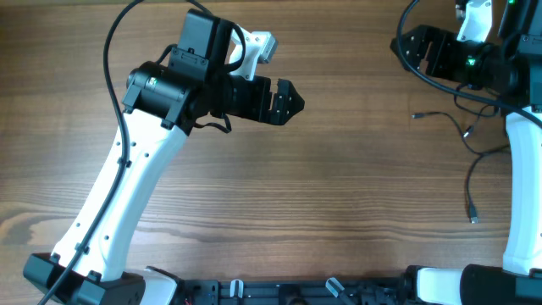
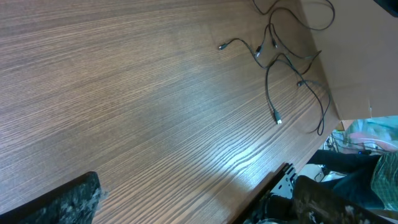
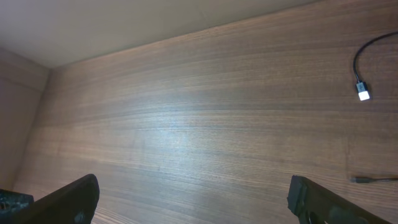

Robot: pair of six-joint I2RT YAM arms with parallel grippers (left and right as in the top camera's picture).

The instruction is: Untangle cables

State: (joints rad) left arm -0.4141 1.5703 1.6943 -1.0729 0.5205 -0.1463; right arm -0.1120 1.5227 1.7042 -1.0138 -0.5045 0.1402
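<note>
cables (image 2: 260, 53): black | plug tip (image 3: 364, 95): silvery white | table (image 1: 339, 195): brown, wood-grain streaks | arms (image 1: 118, 199): white shells, black joints

cables (image 1: 467, 133) partly under right arm (image 1: 523, 186), plugs (image 1: 473, 219) tiny

the cables (image 1: 467, 133) lie on the table (image 1: 339, 186) over on the right side, just beside the right arm (image 1: 525, 195). the left gripper (image 1: 294, 102) hangs over the far middle, well apart from them. the right gripper (image 1: 405, 49) is in the far right corner, near them.
</note>
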